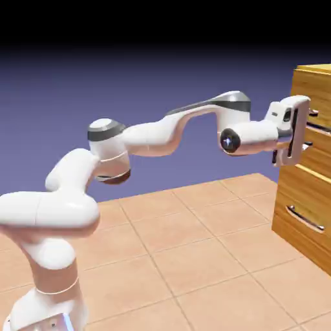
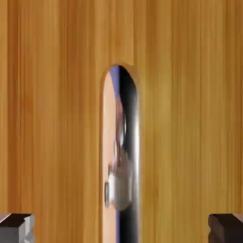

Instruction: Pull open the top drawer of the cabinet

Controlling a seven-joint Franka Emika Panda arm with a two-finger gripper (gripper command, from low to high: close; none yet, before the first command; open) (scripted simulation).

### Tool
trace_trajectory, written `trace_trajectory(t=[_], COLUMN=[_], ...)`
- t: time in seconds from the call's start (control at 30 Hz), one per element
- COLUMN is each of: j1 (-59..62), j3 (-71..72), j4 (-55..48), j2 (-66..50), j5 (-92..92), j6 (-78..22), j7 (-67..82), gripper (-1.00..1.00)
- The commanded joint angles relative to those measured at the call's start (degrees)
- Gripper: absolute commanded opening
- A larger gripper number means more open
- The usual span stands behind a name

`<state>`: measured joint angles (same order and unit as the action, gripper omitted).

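Exterior view. My arm (image 1: 161,132) rises from the lower left of the frame and stretches level toward the right edge, where the cabinet (image 1: 310,213) stands, golden-brown and wood-grained, on a floor of tan tiles (image 1: 194,258). My gripper (image 1: 309,131) sits at the upper right of the frame, right at the cabinet's front, with one finger above and one below. The top drawer (image 1: 318,132) lies directly behind it; from this angle its front looks flush with the cabinet face. A lower drawer's silver bar handle (image 1: 305,219) shows at the right edge, further down.

Hand view. Wood grain of the top drawer's front fills the frame. The top drawer's handle (image 2: 129,152), a shiny silver bar, runs from just above the centre down to the bottom edge. My two grey fingertips (image 2: 16,228) sit in the bottom corners, far apart, with the bar between them and untouched: my gripper is released and grasps nothing.
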<state>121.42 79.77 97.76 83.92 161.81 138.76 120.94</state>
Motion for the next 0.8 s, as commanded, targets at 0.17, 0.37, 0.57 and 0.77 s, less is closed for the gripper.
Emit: trace_trajectory(t=[0.17,0.37,0.57,0.77], j1=[-1.09,-8.92,-17.13,-25.88], j3=[-0.17,-1.76,-3.94,-6.89], j4=[1.81,14.27,26.72,39.18], j2=[0.01,0.06,0.38,1.25], j5=[0.05,-0.35,-1.43,-3.41], j6=[-0.73,-5.4,-9.73,-13.53], j7=[0.28,1.99,3.35,4.29], gripper=[-1.0,-1.0,-1.0,-1.0])
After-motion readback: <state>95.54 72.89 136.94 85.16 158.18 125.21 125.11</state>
